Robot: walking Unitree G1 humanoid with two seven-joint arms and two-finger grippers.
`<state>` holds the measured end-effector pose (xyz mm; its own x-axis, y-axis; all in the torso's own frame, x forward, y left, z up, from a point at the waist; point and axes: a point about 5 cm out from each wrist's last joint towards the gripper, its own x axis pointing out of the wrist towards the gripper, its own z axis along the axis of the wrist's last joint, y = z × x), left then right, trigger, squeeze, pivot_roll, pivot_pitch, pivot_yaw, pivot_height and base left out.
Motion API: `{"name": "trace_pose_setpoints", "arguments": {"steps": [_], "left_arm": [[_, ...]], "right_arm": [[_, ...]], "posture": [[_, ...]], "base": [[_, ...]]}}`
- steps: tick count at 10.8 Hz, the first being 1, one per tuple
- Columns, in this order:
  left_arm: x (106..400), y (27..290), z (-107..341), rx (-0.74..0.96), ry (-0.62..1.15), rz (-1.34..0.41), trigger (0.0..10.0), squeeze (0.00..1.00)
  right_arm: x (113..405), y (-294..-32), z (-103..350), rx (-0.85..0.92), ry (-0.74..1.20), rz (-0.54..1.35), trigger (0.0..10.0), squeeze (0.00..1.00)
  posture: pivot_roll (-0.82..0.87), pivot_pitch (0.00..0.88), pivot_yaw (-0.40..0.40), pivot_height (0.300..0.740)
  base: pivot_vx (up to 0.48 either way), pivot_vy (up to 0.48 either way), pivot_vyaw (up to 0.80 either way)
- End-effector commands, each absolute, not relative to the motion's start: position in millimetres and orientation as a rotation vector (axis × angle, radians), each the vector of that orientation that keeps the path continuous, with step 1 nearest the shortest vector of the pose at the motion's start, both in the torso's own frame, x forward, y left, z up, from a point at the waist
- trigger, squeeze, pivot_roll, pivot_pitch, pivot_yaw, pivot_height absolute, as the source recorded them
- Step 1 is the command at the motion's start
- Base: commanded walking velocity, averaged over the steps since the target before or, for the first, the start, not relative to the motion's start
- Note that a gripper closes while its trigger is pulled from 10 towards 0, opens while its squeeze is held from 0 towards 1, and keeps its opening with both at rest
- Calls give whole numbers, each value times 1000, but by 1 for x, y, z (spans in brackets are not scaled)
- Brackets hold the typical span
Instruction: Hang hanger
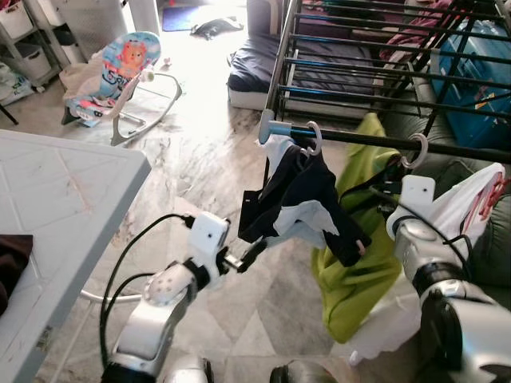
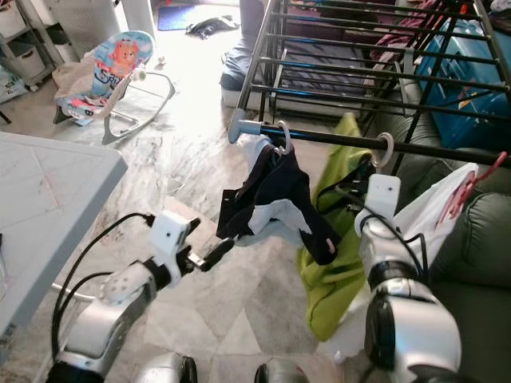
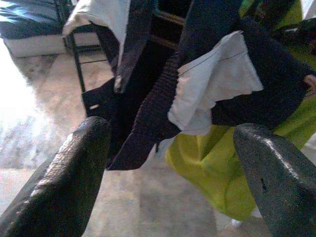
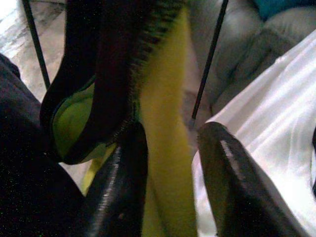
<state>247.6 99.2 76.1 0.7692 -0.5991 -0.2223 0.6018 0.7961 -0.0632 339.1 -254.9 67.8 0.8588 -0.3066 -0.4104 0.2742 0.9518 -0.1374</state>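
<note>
Two white-hooked hangers hang on the front bar of the black drying rack (image 1: 375,140). The left hanger (image 1: 313,137) carries a black-and-white garment (image 1: 307,199). The right hanger (image 1: 417,152) carries a lime-green garment (image 1: 355,271). My left gripper (image 1: 249,254) is open just below and left of the black garment's lower edge, which hangs ahead of its fingers (image 3: 74,168) without touching them. My right gripper (image 4: 173,131) is raised at the green garment just under the right hanger. Its fingers (image 4: 118,182) stand a little apart, with the green cloth between them.
A white table (image 1: 64,191) with a dark cloth (image 1: 12,255) stands at the left. Beyond it on the marble floor is a baby bouncer (image 1: 120,68). A dark green sofa (image 1: 487,255) lies under the rack at right, where a white garment (image 1: 471,199) hangs.
</note>
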Motion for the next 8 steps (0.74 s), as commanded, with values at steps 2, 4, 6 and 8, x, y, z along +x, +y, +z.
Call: {"name": "trace_pose_setpoints", "arguments": {"steps": [2,4,6,8], "left_arm": [[248,110,71,7,255,-577,10000,0],[242,124,68,-27,253,-484,10000,0],[240,129,67,-31,249,-433,10000,0],[238,134,67,-41,245,-393,10000,0]], "right_arm": [[336,-253,69,-132,374,-275,10000,1000],[322,-252,72,-171,264,-265,10000,1000],[303,-253,86,-206,145,-265,10000,1000],[280,-244,89,-177,86,-278,10000,1000]], "posture": [[-47,32,-21,740],[-56,35,-26,740],[-59,38,-29,740],[-74,43,-23,740]], "base": [[0,0,0],[0,0,0],[0,0,0],[0,0,0]]}}
